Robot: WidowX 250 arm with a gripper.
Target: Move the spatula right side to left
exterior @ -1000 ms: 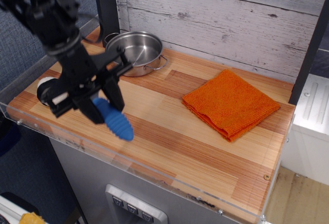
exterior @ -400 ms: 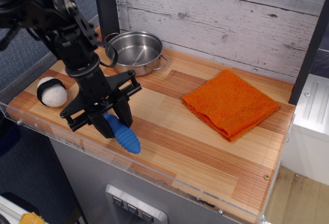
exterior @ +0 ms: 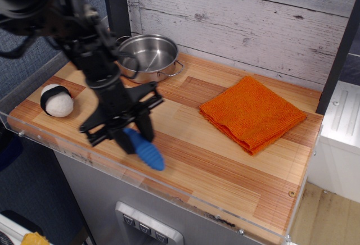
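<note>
Spatula (exterior: 144, 151) sits low and left of centre in the frame, near the front edge of the wooden tabletop (exterior: 225, 160). Only its thick, ribbed blue handle shows; the handle slants down toward the lower right, and its upper end disappears between the dark fingers of the tool (exterior: 134, 135). The upper end is hidden behind the tool.

The black arm enters from the upper left corner and reaches diagonally down toward the middle left of the frame. A cable loops along it just above the wrist. The tool points downward at the tabletop, with its crossbar tilted, the left end lower than the right. Its fingers are drawn in narrow and clamp the upper part of the blue handle. Whether the handle's lower tip touches the wood or hangs just above it cannot be told from this view.

To the left of the arm, close to the left edge of the tabletop, lies a white ball with a black band (exterior: 56, 100). Behind the arm, in the upper left of the wooden surface, stands a shiny steel pot (exterior: 147, 58) with side handles, close to the grey plank wall (exterior: 253, 20). A folded orange cloth (exterior: 252, 112) lies on the right half of the tabletop, well apart from the tool.

No brand, label or readable writing shows anywhere in the view.
</note>
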